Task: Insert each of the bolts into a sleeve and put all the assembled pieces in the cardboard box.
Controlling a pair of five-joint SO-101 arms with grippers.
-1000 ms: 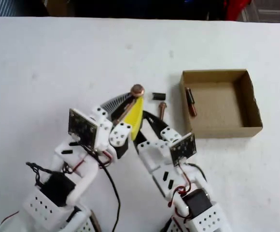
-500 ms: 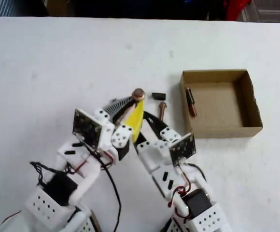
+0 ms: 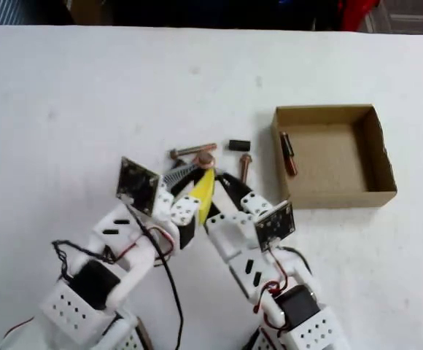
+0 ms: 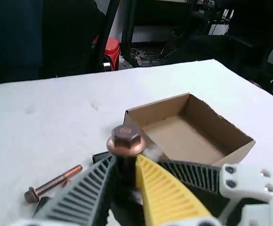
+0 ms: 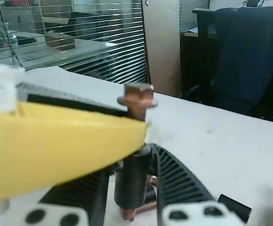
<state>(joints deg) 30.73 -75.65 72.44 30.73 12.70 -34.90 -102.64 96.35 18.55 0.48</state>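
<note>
Near the cardboard box [image 3: 333, 154], my left gripper [image 4: 124, 162] clamps 1 bolt [image 4: 125, 141] upright. My right gripper [image 5: 132, 161] grips its sleeve [image 5: 132, 188].

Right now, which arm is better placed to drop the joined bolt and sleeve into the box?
Right, probably: the right hand grips the sleeve holding the bolt, and the box sits on that arm's side.
</note>
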